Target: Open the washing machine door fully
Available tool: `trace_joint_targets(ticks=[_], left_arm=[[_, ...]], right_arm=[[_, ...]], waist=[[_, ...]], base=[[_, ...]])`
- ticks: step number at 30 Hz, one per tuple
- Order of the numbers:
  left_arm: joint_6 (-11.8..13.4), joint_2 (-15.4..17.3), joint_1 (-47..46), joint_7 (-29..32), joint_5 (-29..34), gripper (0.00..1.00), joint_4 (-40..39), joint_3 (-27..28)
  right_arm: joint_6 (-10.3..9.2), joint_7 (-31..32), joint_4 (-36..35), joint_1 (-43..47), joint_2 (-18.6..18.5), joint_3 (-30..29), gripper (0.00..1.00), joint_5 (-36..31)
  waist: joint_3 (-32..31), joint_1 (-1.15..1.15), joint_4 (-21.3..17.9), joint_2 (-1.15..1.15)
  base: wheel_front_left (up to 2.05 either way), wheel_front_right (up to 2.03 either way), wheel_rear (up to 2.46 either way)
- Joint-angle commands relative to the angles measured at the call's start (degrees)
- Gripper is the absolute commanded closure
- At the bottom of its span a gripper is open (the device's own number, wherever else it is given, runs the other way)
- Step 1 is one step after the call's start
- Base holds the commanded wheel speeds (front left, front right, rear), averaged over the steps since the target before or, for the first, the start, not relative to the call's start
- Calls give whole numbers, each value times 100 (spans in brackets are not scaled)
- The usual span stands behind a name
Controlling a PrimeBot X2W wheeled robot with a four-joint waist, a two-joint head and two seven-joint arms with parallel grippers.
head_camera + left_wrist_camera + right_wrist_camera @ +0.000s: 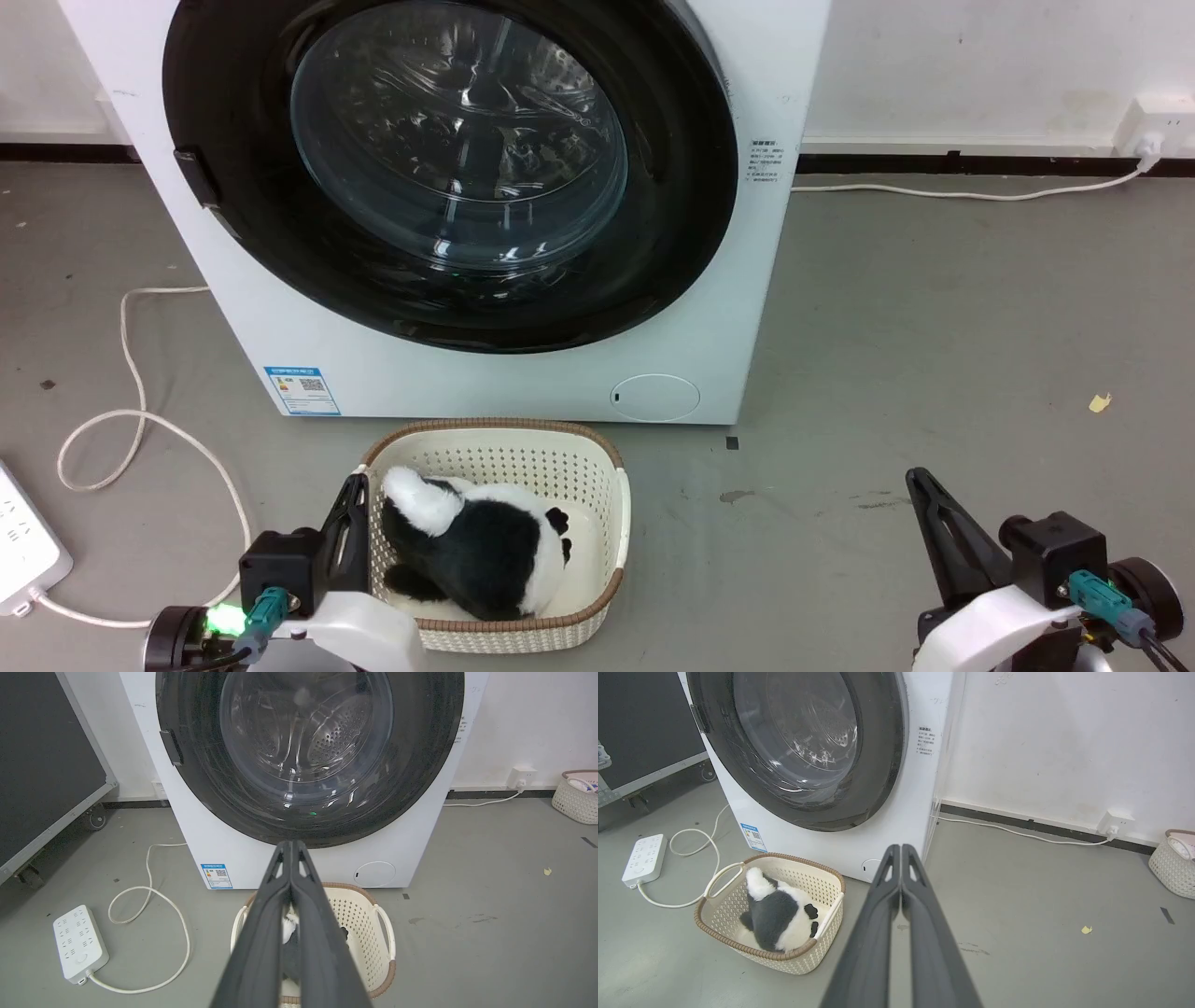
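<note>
The left gripper (pixel 290 845) has its fingers (pixel 261 942) pressed together on nothing, at the left rim of a cream basket (pixel 523 462). The right gripper (pixel 901 849) is likewise closed and empty above bare floor (pixel 887 327). One black-and-white plush (pixel 485 551) lies in that basket, which sits just before the washer (pixel 523 383), between the left gripper and it. One power strip (pixel 77 942) lies on the floor to the left. The single round door (pixel 448 168) sits flush against the washer's front, closed. A second basket (pixel 1174 868) stands by the far wall (pixel 1064 742).
</note>
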Motion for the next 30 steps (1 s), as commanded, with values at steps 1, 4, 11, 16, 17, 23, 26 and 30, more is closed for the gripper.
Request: trace_joint_targets(ticks=[1, 4, 11, 16, 17, 23, 26, 30], left_arm=[[-25, 7, -85, 2, 51, 100, -24, 3], [-25, 7, -85, 2, 51, 100, -24, 3], [-25, 7, -85, 2, 51, 100, -24, 3], [-25, 7, -85, 2, 51, 100, -24, 3], [0, 0, 0, -1, 0, 0, 0, 0], [6, -1, 1, -38, -12, 0, 0, -20], [10, -1, 0, -62, -14, 0, -2, -31], [15, -1, -1, -110, -16, 0, -7, -56]], right_arm=[[-5, 8, 14, -68, 28, -4, 100, -43], [-5, 8, 14, -68, 28, -4, 100, -43], [-5, 8, 14, -68, 28, -4, 100, -43], [-5, 8, 14, -68, 28, -4, 100, -43], [0, -1, 0, 0, 0, 0, 0, 1], [0, -38, -3, 3, 0, 11, 0, 37], [0, -62, -4, 3, 0, 10, 0, 49], [0, -109, -18, 4, 1, 17, 0, 70]], waist=[[0, 0, 0, 0], [0, 0, 0, 0], [0, 0, 0, 0], [0, 0, 0, 0], [0, 0, 0, 0], [1, 0, 0, 0], [2, 0, 1, 0], [6, 0, 8, 0]], base=[[0, 0, 0], [0, 0, 0], [0, 0, 0], [0, 0, 0], [0, 0, 0], [0, 0, 0], [0, 0, 0], [0, 0, 0]])
